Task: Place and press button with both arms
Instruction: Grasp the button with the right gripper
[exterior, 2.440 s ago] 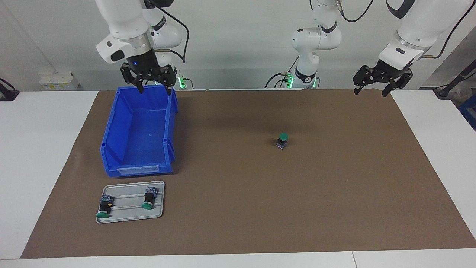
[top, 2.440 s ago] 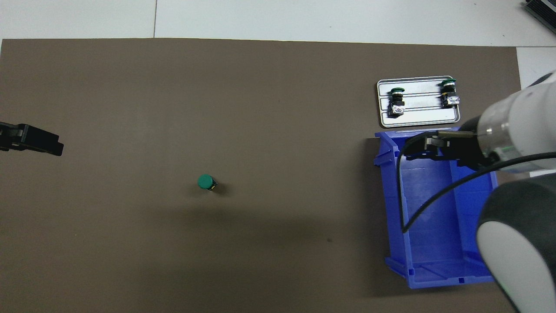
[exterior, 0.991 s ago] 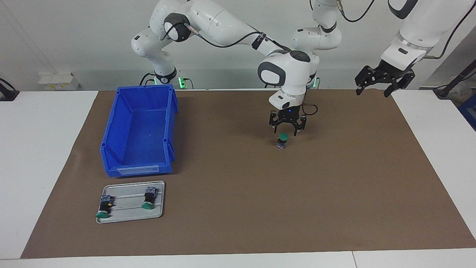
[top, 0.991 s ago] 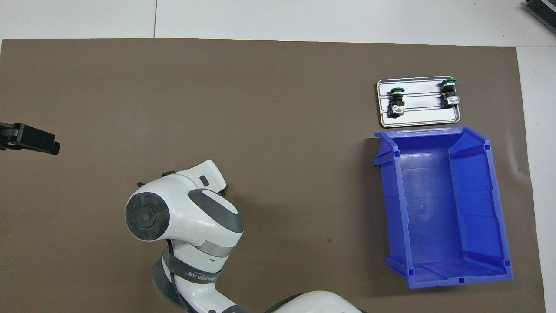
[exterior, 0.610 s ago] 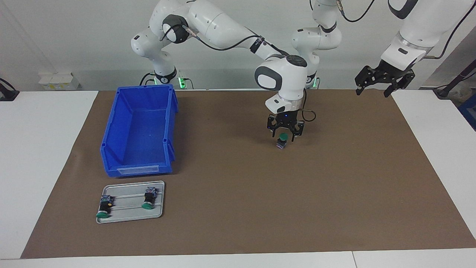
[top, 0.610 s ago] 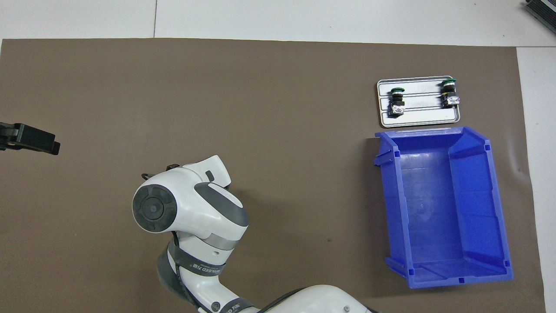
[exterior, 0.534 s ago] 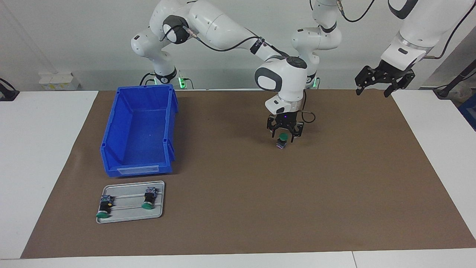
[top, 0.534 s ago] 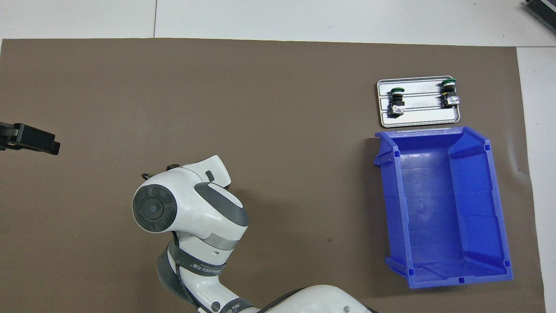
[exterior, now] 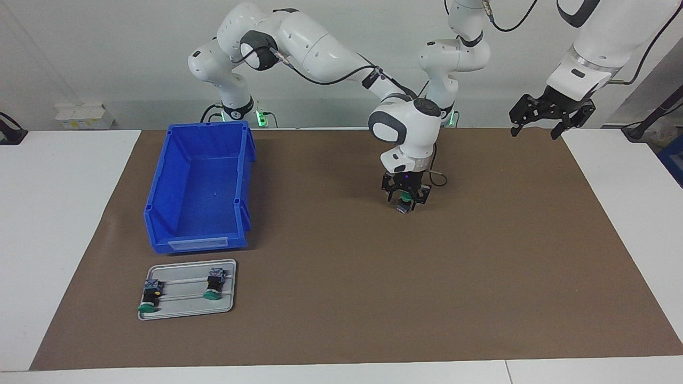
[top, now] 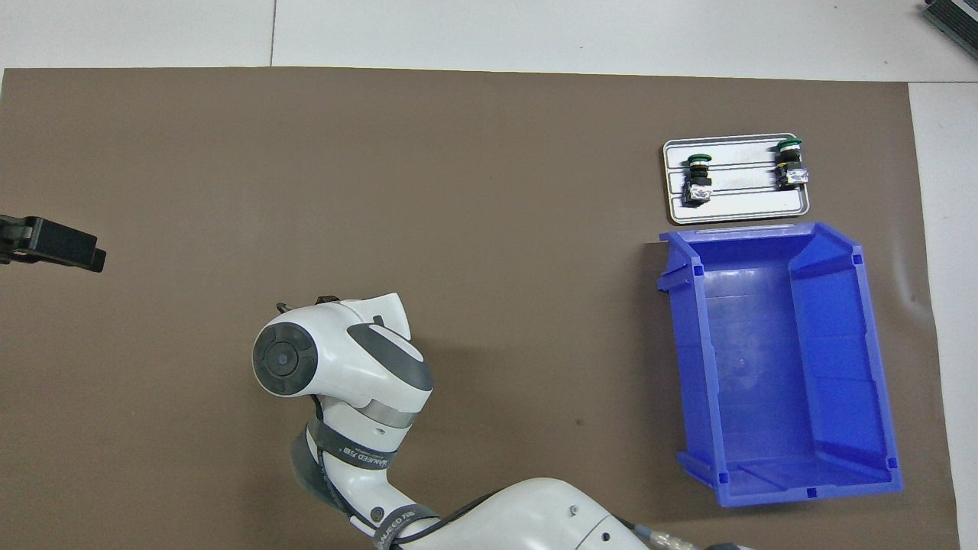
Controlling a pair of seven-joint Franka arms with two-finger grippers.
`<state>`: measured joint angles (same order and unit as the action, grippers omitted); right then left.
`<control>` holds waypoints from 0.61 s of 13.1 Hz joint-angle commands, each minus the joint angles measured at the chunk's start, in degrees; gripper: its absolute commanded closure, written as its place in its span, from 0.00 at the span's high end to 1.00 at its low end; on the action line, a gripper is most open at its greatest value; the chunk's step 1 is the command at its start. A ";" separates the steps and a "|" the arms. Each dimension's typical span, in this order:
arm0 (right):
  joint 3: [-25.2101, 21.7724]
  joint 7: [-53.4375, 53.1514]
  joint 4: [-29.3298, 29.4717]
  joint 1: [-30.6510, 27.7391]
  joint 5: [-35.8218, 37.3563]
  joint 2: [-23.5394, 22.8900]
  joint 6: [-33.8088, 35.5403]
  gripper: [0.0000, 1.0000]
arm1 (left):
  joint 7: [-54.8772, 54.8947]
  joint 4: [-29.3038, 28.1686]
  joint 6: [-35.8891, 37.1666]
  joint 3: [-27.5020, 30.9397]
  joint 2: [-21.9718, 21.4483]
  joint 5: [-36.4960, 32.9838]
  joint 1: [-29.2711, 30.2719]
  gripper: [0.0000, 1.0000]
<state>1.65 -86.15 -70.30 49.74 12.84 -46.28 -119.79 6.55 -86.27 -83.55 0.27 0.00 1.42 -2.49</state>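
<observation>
- From across the table, the right gripper (exterior: 405, 202) is down over the button (exterior: 406, 202), which stands on the brown mat (exterior: 480, 266) about mid-table, toward the left arm's end. From overhead, the right arm's wrist covers both gripper and button.
- The overhead view shows only the tip of the left gripper (top: 53, 243); the facing view shows it whole, hanging in the air over the mat's corner nearest the left arm's base.
- Count: two arms, one blue bin (exterior: 198, 186), one grey metal tray (exterior: 187, 289).
- Three green-capped buttons in all: one under the right gripper, two lying on the tray, namely a spotted button (exterior: 150, 295) with a yellow mark on its body and a plain button (exterior: 214, 284).
- The tray lies just beside the bin, farther from the robots.
- Right jaws: partly closed, one on each side of the green cap; I cannot tell whether they grip it.
- Left jaws: spread wide, holding nothing, the arm waiting.
</observation>
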 commanded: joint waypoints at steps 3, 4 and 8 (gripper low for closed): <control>0.28 -1.48 1.39 -0.17 0.26 -0.83 0.35 0.80 | 0.39 -2.07 -0.91 0.25 -1.67 0.60 0.12 1.00; 0.28 -1.57 1.48 -0.17 0.26 -0.83 0.35 0.80 | 0.39 -2.07 -0.91 0.25 -1.67 0.60 0.12 1.00; 0.37 -2.62 1.83 -0.17 0.08 -0.92 -0.18 0.66 | 0.39 -2.07 -0.91 0.25 -1.67 0.60 0.12 1.00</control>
<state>1.67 -87.05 -69.78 49.76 12.82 -46.43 -120.03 6.55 -86.27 -83.55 0.27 0.00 1.42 -2.49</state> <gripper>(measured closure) 0.286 0.000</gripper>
